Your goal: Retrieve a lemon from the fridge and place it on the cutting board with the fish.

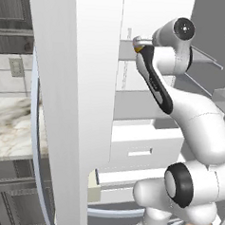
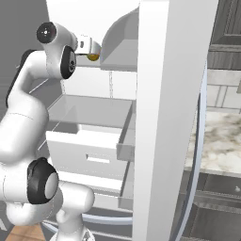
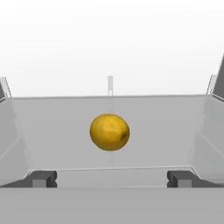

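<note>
Both pincer fingertips are still short of the lemon, apart, on a fridge shelf.

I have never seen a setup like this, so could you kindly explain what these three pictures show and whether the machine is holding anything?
It is a white robot arm on a driving base, in a rendered kitchen. Two pictures come from cameras on the base, behind the arm to its left and right; both show it reaching into the open fridge. The third comes from a camera on the hand, looking along its two dark fingertips. A lemon sits on a grey fridge shelf just ahead. The hand is open and holds nothing yet.
</note>
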